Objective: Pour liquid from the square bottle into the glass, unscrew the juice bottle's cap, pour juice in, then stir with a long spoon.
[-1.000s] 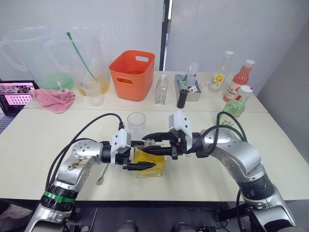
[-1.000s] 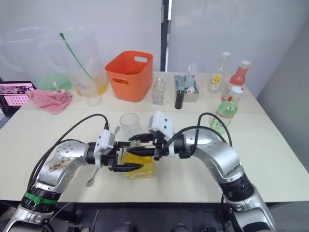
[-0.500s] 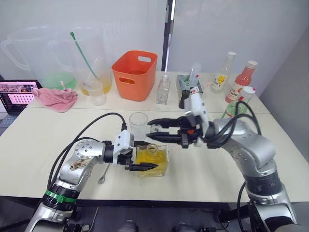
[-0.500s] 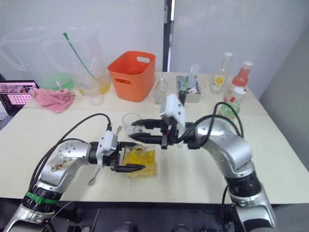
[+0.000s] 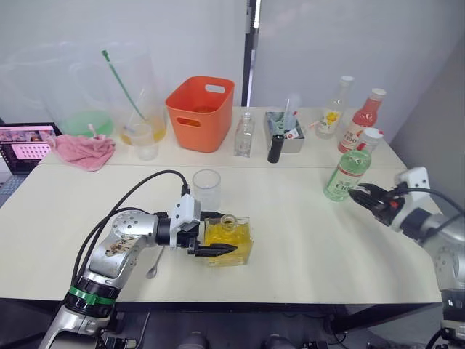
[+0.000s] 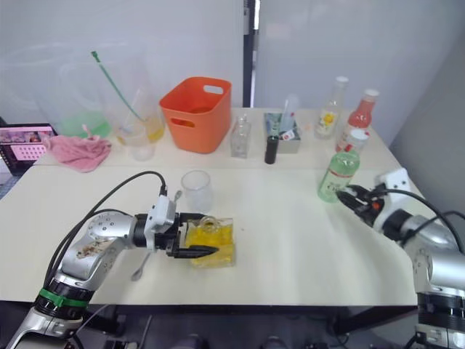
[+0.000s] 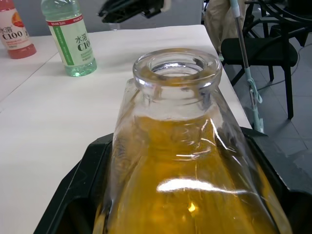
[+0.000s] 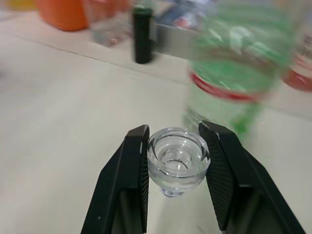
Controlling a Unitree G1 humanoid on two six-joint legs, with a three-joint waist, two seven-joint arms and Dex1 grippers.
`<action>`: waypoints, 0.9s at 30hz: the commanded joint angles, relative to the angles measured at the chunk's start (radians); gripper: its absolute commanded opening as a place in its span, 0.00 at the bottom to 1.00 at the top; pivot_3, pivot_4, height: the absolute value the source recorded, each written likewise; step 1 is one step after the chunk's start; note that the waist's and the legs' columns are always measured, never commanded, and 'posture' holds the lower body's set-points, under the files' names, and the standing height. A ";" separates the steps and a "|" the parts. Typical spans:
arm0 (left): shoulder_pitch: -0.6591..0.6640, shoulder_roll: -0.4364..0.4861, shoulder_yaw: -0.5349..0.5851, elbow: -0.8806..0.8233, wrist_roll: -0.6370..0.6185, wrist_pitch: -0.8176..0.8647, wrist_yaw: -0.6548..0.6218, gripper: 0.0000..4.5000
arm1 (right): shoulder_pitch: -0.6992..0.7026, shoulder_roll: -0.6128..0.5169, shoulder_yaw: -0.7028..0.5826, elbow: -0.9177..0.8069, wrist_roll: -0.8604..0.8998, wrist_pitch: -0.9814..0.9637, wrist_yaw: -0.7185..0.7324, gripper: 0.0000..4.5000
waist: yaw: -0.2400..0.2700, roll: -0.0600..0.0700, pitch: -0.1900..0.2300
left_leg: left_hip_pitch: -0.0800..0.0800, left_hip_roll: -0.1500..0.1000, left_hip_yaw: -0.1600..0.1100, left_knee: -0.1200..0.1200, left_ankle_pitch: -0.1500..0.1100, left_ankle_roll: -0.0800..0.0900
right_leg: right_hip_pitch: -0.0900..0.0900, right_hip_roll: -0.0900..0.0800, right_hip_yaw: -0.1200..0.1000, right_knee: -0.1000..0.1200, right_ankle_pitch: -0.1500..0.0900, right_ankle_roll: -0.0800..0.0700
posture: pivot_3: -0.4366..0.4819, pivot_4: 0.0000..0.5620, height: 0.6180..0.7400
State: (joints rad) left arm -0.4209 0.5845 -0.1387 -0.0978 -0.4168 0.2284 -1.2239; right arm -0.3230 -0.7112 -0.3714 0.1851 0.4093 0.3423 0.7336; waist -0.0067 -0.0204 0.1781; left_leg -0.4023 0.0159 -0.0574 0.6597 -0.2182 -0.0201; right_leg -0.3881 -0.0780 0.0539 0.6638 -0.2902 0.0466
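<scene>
**Square bottle gripped and open, stopper carried off to the right**

The left gripper (image 5: 205,243) is clamped on the square bottle (image 5: 229,241), one black finger down each side of the faceted body, with the bottle standing upright on the table (image 5: 290,240) just in front of the glass (image 5: 206,189). The bottle is thick glass and well filled with yellow liquid, so it probably weighs a good deal and will be smooth under the pads; a hold low on the flat faces, as here, looks safer than one on the short neck, and any tilt toward the glass should be slow, since the liquid will shift. The glass is light and empty and could be knocked over by the bottle's shoulder.

The right gripper (image 8: 176,161) is closed on a small clear glass stopper (image 8: 178,160), held above the table just beside the juice bottle (image 5: 351,173), well apart from the other arm. The stopper is small, hard and slick, and would likely chip if dropped.

The long spoon (image 5: 155,263) lies on the table beside the left arm.

The left wrist view shows the bottle's open mouth and how high the liquid stands. The right wrist view makes the stopper between the fingers plain, while the head views give the layout: glass, bottle and juice bottle in relation to one another.
</scene>
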 commanded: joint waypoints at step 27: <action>0.003 -0.005 0.014 -0.008 0.018 -0.004 0.030 0.62 | -0.008 0.179 -0.052 0.219 -0.084 -0.198 -0.336 0.60 | -0.010 0.001 0.000 | 0.001 -0.002 0.004 0.000 0.000 0.001 | 0.001 0.002 0.011 -0.002 0.001 0.004 | 0.48 0.27 1.00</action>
State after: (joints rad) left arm -0.4217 0.5732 -0.1385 -0.0965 -0.4124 0.2384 -1.2133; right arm -0.3308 -0.5211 -0.4075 0.4180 0.3171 0.1731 0.3922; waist -0.0165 -0.0194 0.1783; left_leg -0.4009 0.0142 -0.0537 0.6595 -0.2178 -0.0196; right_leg -0.3872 -0.0762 0.0649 0.6622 -0.2892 0.0508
